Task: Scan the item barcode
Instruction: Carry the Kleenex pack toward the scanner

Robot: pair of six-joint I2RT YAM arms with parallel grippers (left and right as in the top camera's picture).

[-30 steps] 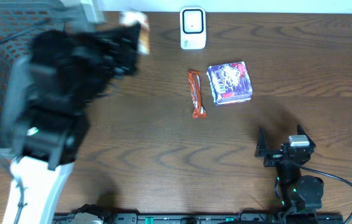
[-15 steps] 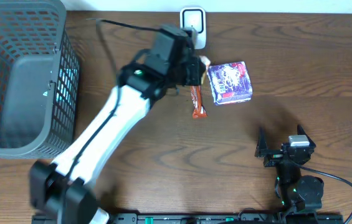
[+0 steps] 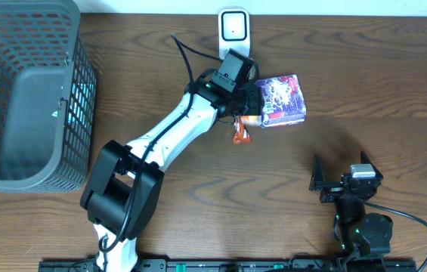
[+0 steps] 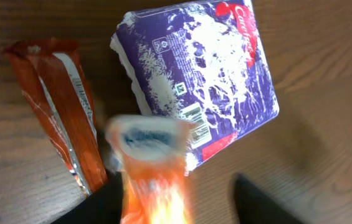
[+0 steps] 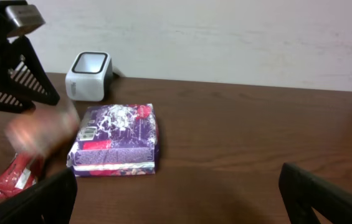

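1. Overhead: left hand above the counter, beside purple package, near white scanner.
2. Left wrist: fingers parted, blurred orange packet between, clear of one finger.
3. Right hand wide open, empty.

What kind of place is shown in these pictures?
Probably a mock shop checkout on a table: a scanner stands at the far edge, a basket sits to one side, and wrapped snacks such as a purple pack lie nearby.

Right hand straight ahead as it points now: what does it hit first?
Probably nothing: the right hand faces bare brown wooden table up to the white wall. The purple foil packet lies just left of that line; a graze seems possible.
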